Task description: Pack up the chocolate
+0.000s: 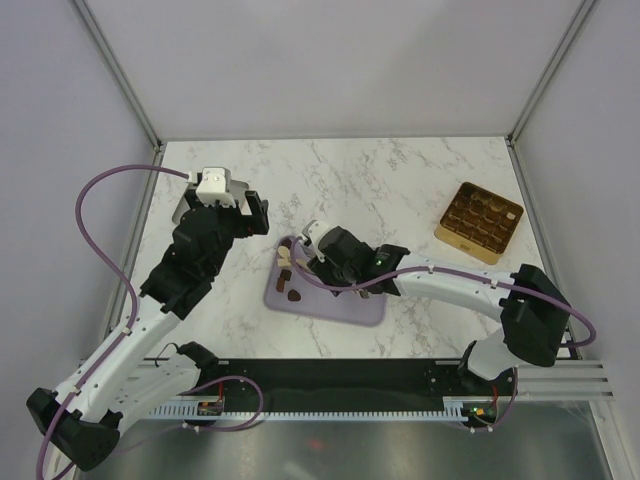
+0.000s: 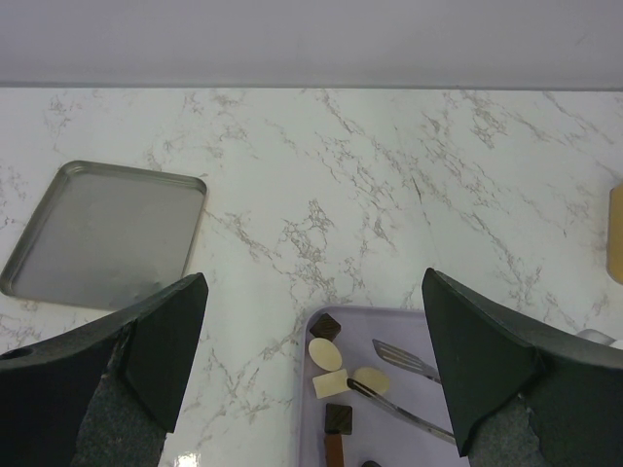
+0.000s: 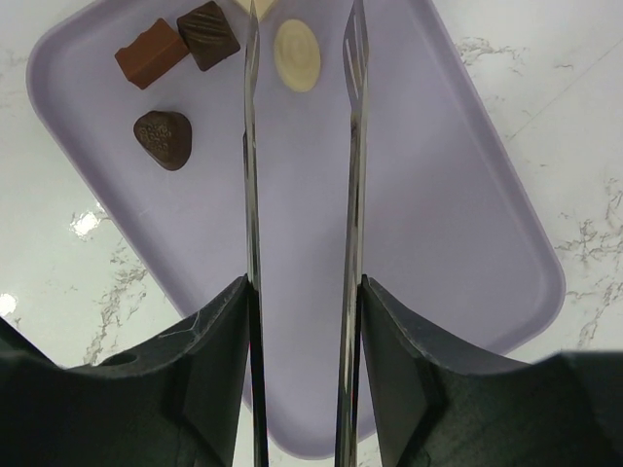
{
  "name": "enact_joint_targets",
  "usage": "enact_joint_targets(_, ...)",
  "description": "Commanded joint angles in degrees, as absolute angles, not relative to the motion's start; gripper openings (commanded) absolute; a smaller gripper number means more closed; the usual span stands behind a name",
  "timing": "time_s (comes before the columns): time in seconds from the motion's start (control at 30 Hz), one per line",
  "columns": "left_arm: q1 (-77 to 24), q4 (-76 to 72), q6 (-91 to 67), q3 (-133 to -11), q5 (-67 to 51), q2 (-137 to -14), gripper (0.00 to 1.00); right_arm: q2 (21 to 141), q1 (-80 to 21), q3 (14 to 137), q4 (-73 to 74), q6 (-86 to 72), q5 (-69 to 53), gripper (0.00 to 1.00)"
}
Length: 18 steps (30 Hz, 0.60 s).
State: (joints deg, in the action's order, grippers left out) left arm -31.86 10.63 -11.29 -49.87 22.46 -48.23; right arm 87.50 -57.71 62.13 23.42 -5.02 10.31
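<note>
- Clasping slim metal tongs [image 3: 253, 175] in my right end effector [image 3: 302, 302], I am lining them over the cream-white oval chocolate [image 3: 297, 55].
- I am judging it light, slick, brittle: pinch its sides gently.

Black-and-white arms [image 1: 112, 350], purple cables [image 1: 82, 205]

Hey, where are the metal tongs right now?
The metal tongs are clamped in the right gripper in the right wrist view, tips over the lilac tray, with the cream-white oval chocolate showing between them.
</note>
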Motion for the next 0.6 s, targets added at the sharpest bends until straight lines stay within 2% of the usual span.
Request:
enact_joint_targets(0.0,-31.73,9.14,-9.05,-51.24,24.52,-47.9,1.0,88.15,-58.27,61.09,20.22,-3.43,9.06,0.54)
enact_joint_targets(0.57,-31.73,9.05,-8.96,-51.24,24.78,-47.9,1.0,89.38,-58.97,59.85,20.91,-3.51,9.84,0.49)
